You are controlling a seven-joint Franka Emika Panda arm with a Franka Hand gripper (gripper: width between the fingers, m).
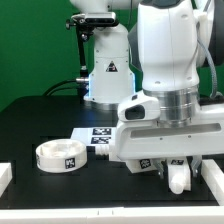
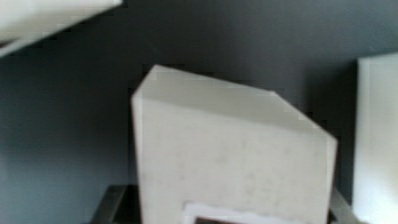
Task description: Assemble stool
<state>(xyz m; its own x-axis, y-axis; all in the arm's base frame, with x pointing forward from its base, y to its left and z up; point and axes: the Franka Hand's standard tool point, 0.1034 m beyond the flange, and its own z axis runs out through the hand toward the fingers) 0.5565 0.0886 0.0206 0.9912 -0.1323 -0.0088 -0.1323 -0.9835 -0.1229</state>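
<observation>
- The gripper [image 1: 171, 171] hangs low at the table's [image 1: 40, 120] front edge, over a chunky white stool leg [image 1: 180, 181]. I cannot tell whether its jaws pinch the leg or only flank it.
- Another white part [image 1: 214, 174] lies just beside it on the exterior view's left, crowding that side.
- The round seat [image 1: 62, 155] rests well apart toward the exterior view's left, with bare tabletop around it.
- The marker board [image 1: 100, 136] lies flat behind the seat.
- Farthest back stands the robot base [image 1: 108, 65].
</observation>
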